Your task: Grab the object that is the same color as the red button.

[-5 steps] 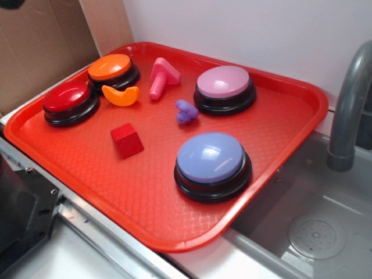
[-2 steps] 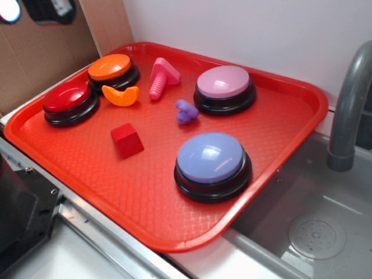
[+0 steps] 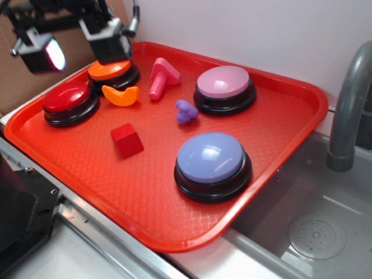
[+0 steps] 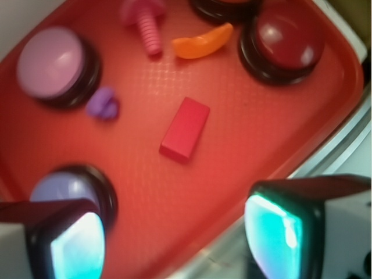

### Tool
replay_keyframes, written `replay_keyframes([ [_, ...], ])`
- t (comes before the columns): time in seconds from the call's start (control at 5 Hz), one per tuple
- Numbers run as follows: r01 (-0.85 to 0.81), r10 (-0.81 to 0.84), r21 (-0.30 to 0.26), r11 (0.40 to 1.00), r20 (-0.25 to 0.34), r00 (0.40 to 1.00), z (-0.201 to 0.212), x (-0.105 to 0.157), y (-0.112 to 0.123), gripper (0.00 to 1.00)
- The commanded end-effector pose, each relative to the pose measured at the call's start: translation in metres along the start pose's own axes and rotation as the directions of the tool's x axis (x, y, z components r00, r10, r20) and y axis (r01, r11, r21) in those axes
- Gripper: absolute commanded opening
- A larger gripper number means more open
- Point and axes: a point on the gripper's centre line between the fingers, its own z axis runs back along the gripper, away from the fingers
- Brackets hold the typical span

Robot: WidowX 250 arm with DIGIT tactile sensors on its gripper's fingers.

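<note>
A small solid red block [image 3: 127,140] lies on the red tray [image 3: 145,192], left of centre; in the wrist view it [image 4: 185,128] is mid-frame. The red button [image 3: 67,99], with a dark-red dome on a black base, stands at the tray's far left and shows in the wrist view [image 4: 286,39] at the upper right. My gripper [image 3: 78,43] hangs high above the tray's back-left corner, over the orange button. It is open and empty; its two fingers [image 4: 78,244] stand wide apart at the bottom of the wrist view, midpoint [image 4: 177,238].
An orange button [image 3: 110,68], an orange crescent [image 3: 121,95], a pink bolt toy [image 3: 161,75], a pink button [image 3: 224,86], a small purple toy [image 3: 186,111] and a lilac button [image 3: 212,163] are on the tray. A sink with a grey faucet [image 3: 349,110] lies to the right. Cardboard stands at the back left.
The gripper has come down into view at the top left, from barely visible to hanging over the orange button. Nothing on the tray has moved.
</note>
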Motion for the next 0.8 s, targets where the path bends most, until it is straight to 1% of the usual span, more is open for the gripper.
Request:
replay_keyframes([
  [0.0, -0.263, 0.262, 0.027, 0.964, 0.049, 0.964, -0.058, 0.021, 0.004, 1.00],
  [0.2, -0.361, 0.358, 0.074, 0.930, 0.048, 0.932, -0.081, 0.023, 0.012, 1.00],
  [0.4, -0.397, 0.394, 0.104, 0.912, 0.045, 0.918, -0.093, 0.022, 0.022, 1.00],
  [0.6, -0.374, 0.373, 0.096, 0.922, 0.024, 0.927, -0.111, 0.024, 0.023, 1.00],
])
